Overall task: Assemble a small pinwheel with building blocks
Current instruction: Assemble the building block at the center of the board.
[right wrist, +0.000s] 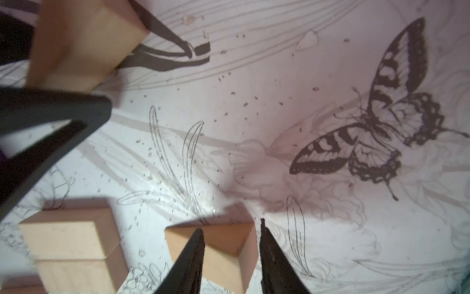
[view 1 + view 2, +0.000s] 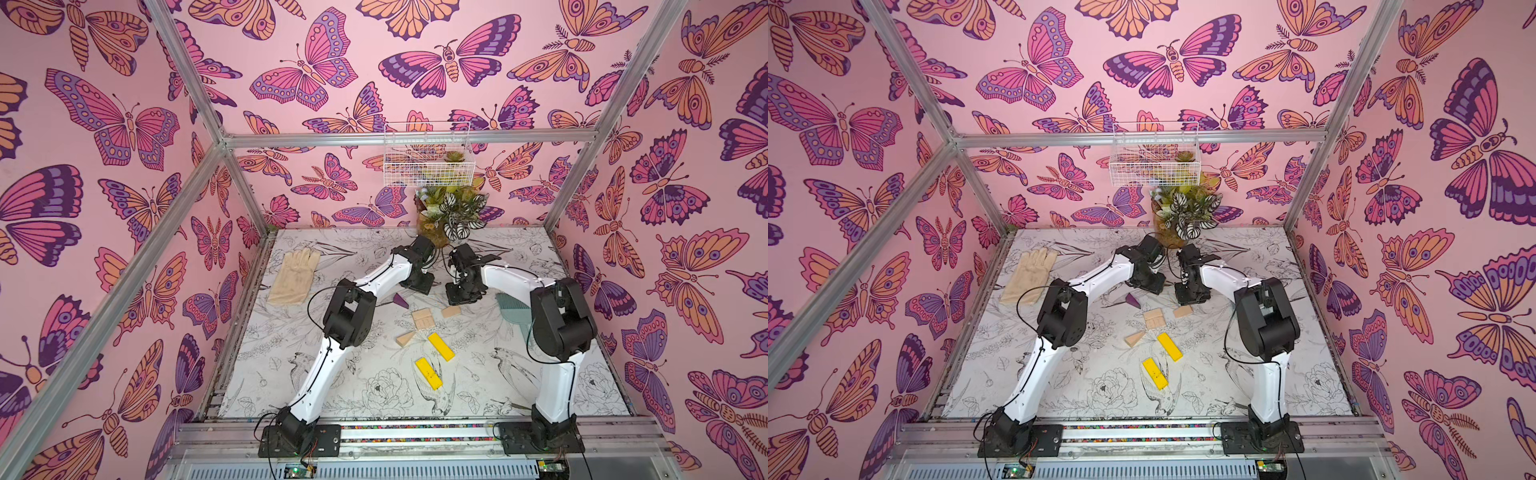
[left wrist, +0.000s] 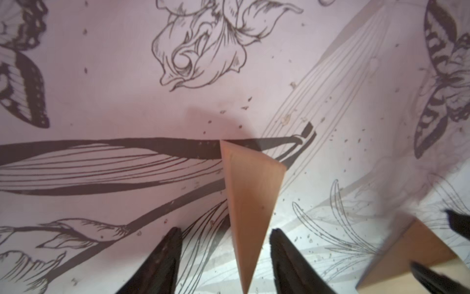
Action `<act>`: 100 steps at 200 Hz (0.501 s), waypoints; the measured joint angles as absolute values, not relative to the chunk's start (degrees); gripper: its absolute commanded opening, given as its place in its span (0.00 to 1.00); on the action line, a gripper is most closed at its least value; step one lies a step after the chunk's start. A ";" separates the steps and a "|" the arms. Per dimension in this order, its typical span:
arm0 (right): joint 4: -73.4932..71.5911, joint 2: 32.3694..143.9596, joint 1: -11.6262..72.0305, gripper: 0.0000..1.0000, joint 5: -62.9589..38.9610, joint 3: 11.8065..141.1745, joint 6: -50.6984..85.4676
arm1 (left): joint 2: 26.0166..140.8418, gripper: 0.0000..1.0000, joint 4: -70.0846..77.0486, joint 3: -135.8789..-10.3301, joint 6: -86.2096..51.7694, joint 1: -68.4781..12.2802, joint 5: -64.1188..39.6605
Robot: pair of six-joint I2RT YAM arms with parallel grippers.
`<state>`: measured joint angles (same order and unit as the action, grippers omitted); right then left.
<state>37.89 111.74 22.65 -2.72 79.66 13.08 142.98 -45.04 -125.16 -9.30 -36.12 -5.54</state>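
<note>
My left gripper [image 3: 225, 229] points down behind the blocks, open, with a beige wedge [image 3: 250, 203] standing on edge between its fingers; a gap shows on both sides. My right gripper [image 1: 231, 225] is beside it, part open by a small beige block [image 1: 223, 244], which lies just right of the beige square hub [image 2: 423, 319]. A purple wedge [image 2: 401, 300] lies left of the hub and another beige wedge [image 2: 405, 338] in front of it. Two yellow bars [image 2: 441, 345] [image 2: 429, 373] lie nearer the front. In both top views the gripper bodies [image 2: 420, 286] [image 2: 1190, 297] hide their fingertips.
A cream glove [image 2: 294, 272] lies at the back left. A teal comb-like tool [image 2: 513, 309] sits under the right arm. A potted plant [image 2: 451, 212] stands at the back wall under a white wire basket [image 2: 428, 153]. Metal frame posts edge the table.
</note>
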 measured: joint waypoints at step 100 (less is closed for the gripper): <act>34.94 95.42 22.65 0.40 -3.51 66.28 16.58 | 145.34 0.18 -44.42 -128.20 -10.24 -40.58 -2.46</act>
<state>34.94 95.42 22.65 -3.51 66.28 16.58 145.34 -44.42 -128.20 -10.24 -40.58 -2.46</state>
